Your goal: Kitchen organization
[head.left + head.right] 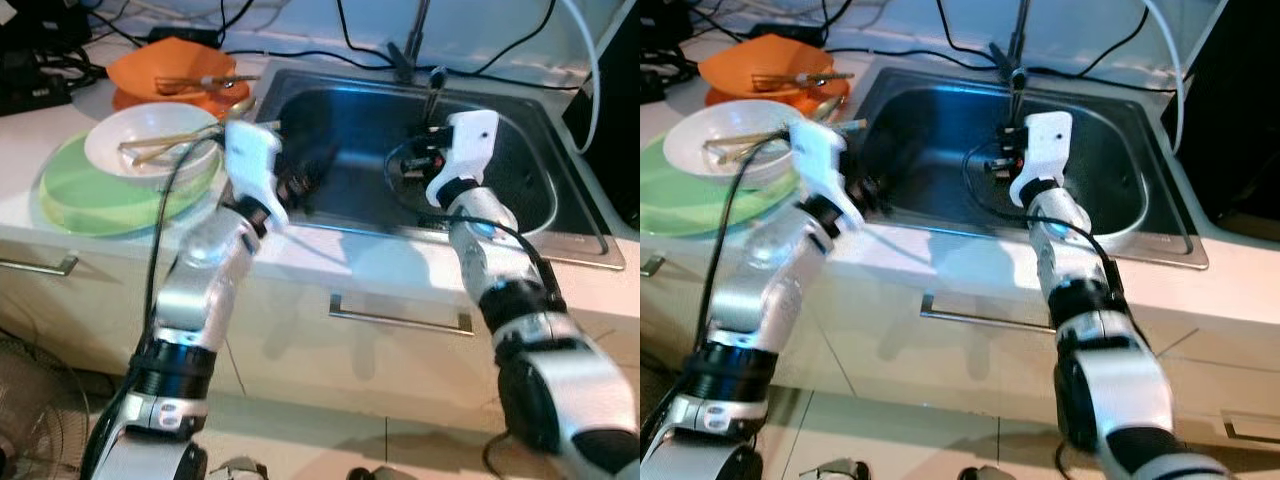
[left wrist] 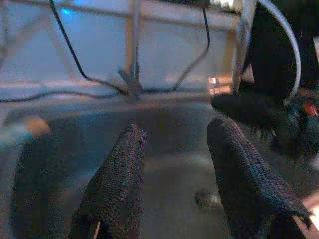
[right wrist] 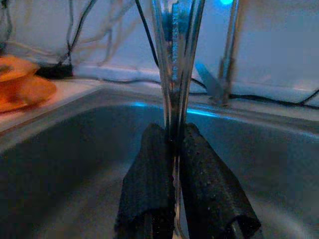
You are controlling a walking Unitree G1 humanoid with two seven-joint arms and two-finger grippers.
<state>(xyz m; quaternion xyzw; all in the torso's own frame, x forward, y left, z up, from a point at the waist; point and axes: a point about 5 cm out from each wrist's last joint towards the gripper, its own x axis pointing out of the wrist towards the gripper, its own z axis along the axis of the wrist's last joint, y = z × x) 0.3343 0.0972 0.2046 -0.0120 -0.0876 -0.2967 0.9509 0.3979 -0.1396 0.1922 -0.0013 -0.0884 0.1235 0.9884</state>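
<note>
Right gripper, over the sink basin, fingers clamped on an upright metal utensil. Left gripper, at the sink's left side, fingers apart and holding nothing. More cutlery lies in a white bowl on the tabletop, left.

Site: I read this as a home kitchen | Evidence: steel sink set in white counter | drawer handle below | bowl on plates beside sink
</note>
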